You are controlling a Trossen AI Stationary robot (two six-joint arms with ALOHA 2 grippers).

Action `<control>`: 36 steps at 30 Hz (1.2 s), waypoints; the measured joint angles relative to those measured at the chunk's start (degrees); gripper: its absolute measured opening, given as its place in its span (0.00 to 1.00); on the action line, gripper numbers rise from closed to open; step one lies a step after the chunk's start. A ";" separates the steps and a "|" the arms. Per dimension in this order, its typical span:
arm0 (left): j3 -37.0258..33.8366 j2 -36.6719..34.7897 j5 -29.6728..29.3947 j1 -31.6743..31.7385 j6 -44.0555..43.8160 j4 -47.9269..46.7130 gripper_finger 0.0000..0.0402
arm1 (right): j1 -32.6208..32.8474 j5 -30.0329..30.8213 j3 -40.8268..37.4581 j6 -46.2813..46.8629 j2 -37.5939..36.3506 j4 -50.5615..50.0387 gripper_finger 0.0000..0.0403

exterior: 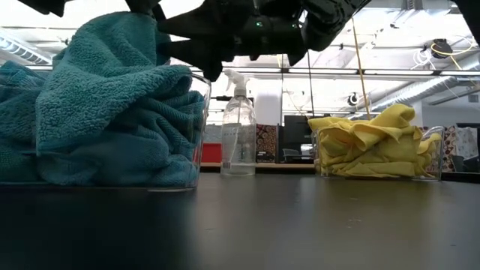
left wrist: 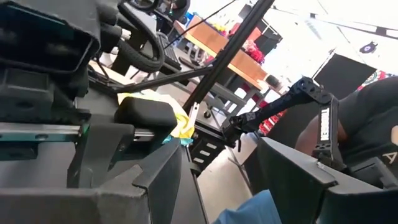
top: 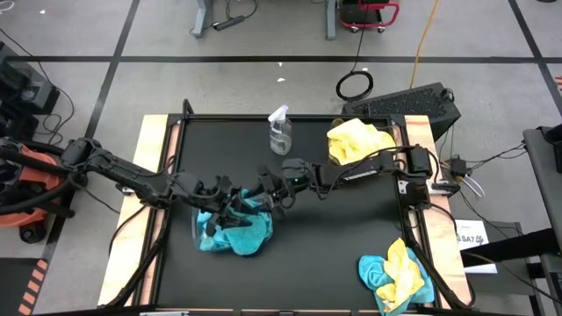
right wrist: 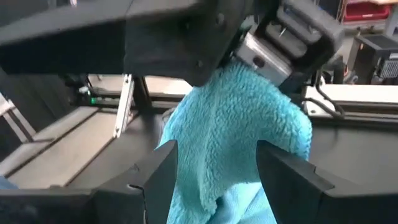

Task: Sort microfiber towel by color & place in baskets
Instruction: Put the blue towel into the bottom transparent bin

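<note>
Both hands meet over the clear plastic bin (top: 204, 237) stuffed with teal-blue microfiber cloths (top: 235, 230). The right hand (top: 274, 195) is part-open astride a teal fold; the left hand (top: 230, 200) is part-open, apparently empty. Beyond them, the clear bin of yellow cloths (top: 356, 140) is loaded. A mixed yellow-and-teal heap (top: 395, 274) on the counter remains unsorted. A white card by the table's right edge has partly legible lettering.

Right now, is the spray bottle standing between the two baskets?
Yes, in the low view the spray bottle stands upright between the teal-filled basket and the yellow-filled basket.
</note>
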 joint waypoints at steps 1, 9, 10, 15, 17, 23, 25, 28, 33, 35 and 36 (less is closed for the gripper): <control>0.00 0.00 0.00 0.13 0.00 0.16 0.55 | -0.16 -0.04 0.00 0.29 0.09 0.63 0.52; 0.00 0.00 -0.39 0.70 0.29 0.62 0.55 | -0.54 0.22 0.02 0.53 0.93 5.01 0.46; 0.00 0.00 -0.51 0.81 0.60 0.87 0.55 | -0.54 0.21 0.02 0.54 1.21 5.34 0.43; 0.00 0.00 -0.89 1.70 1.09 1.67 0.55 | -0.53 0.23 0.02 1.77 3.65 5.26 0.24; 0.00 0.00 -1.11 1.72 1.09 1.86 0.55 | -0.54 0.23 0.02 2.30 4.46 5.24 0.15; 0.00 0.00 -1.11 1.70 1.11 1.84 0.55 | -0.54 0.23 0.02 2.25 4.62 7.16 0.02; 0.00 0.00 -1.11 1.70 1.14 1.80 0.55 | -0.54 0.19 0.02 2.21 4.62 6.94 0.01; 0.00 0.00 -1.09 2.04 1.09 1.79 0.55 | -0.54 0.14 0.12 2.21 4.62 4.65 0.01; 0.00 0.00 -1.33 3.82 -1.85 2.10 0.55 | -0.54 0.23 0.11 2.06 4.60 -4.00 0.00; 0.00 0.00 -1.06 4.38 -3.44 2.13 0.55 | -0.54 0.23 0.11 2.04 4.60 -5.55 0.00; 0.00 0.00 -0.38 4.55 -3.99 2.20 0.55 | -0.54 0.23 0.11 2.04 4.60 -6.15 0.00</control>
